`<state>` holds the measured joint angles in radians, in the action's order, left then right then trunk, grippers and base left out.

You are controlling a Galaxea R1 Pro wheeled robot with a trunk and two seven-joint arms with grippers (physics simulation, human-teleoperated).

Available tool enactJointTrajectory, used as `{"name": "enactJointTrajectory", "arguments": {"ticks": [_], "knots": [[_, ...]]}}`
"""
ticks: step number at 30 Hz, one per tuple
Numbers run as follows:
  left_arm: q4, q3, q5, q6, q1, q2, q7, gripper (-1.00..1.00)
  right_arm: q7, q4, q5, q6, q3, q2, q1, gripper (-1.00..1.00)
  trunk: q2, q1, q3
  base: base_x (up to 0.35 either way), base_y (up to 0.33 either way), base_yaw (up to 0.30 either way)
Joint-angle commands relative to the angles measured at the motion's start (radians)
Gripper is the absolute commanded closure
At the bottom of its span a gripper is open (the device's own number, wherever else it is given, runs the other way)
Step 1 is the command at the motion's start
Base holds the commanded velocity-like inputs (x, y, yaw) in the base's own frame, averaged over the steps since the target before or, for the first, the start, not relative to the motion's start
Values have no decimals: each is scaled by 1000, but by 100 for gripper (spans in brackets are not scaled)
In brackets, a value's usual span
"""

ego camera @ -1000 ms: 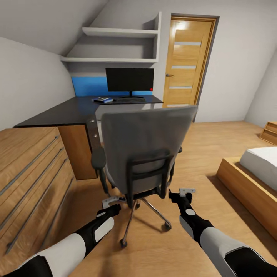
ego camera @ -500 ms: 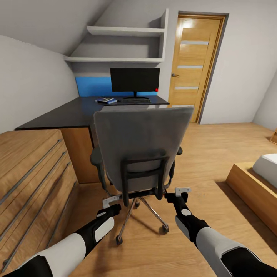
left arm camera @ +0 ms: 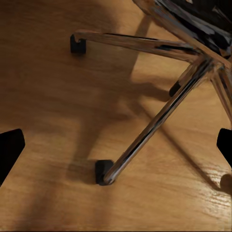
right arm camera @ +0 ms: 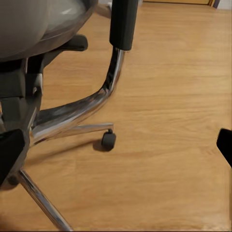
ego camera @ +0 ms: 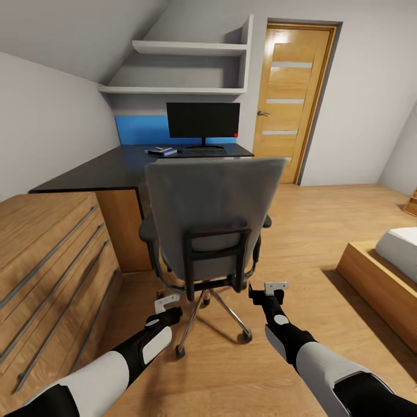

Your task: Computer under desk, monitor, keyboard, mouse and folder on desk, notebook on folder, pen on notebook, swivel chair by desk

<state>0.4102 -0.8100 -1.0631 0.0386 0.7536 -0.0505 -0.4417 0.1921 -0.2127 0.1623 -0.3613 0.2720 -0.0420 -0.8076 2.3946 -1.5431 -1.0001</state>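
The grey swivel chair [ego camera: 213,211] stands with its back to me, between my arms and the dark desk [ego camera: 110,171]. On the desk stand the black monitor [ego camera: 202,120], a dark keyboard [ego camera: 201,150] in front of it, and a small blue flat item [ego camera: 161,151] to its left. My left gripper [ego camera: 167,302] hangs open beside the chair's chrome base [left arm camera: 159,116], and its black fingertips [left arm camera: 10,153] are far apart. My right gripper [ego camera: 274,286] is open too, just behind the seat's right side [right arm camera: 38,24]. The chair back hides the seat top.
A wooden dresser [ego camera: 46,260] runs along the left, joined to the desk. A wooden door [ego camera: 292,98] is at the back right. A bed with a wooden frame [ego camera: 376,284] sits at the right. Wall shelves [ego camera: 185,69] hang above the desk. Casters [right arm camera: 108,140] rest on the wood floor.
The whole view shifted as the camera moved, so the door and bed slid right. The chair now sits slightly farther from my arms and nearer the desk. Both grippers stay open.
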Motion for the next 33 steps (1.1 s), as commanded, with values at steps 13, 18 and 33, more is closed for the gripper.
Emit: {"name": "enactJointTrajectory", "arguments": {"ticks": [13,18,33], "knots": [[1,-9,-11,4,1,1,-8,-100,6,2,8,-4,10,-3,-1,-100,0,1,-1,-258,-119,1],[1,-10,-11,4,1,0,-7,-100,8,2,8,-4,11,-6,-1,-100,0,1,-1,-33,-302,122],[68,-134,58,6,1,-25,-13,-100,7,7,4,-2,12,-59,0,-100,0,1,-1,-2,-37,65]]}}
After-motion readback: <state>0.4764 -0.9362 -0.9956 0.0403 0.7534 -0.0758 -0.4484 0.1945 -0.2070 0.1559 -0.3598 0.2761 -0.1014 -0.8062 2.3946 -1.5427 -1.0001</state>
